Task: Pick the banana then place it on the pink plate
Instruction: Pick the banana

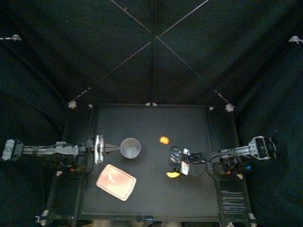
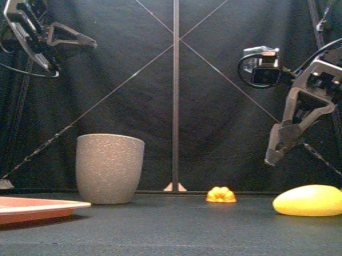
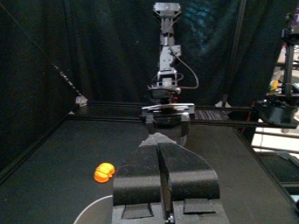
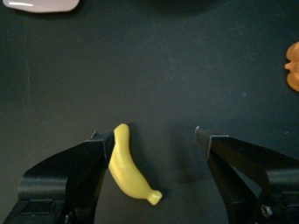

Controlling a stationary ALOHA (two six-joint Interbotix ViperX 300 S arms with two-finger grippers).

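The pink plate [image 2: 34, 205] lies front left. I see the banana [image 4: 131, 164] on the table's right, below my right gripper [image 4: 147, 134], lengthwise between its wide-spread jaws. My left gripper [image 3: 163, 144] rests closed, well apart.

smooth, faintly glossy banana [image 2: 309, 201]; speckled matt grey cup [image 2: 110, 168].

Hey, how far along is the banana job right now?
Nothing is done yet: the banana lies on the table, ungripped. In hand: the right end effector hangs open above it, a jaw on either side. Left to do: close, lift and carry it to the pink plate, which is bare. The left end effector rests shut at the left.
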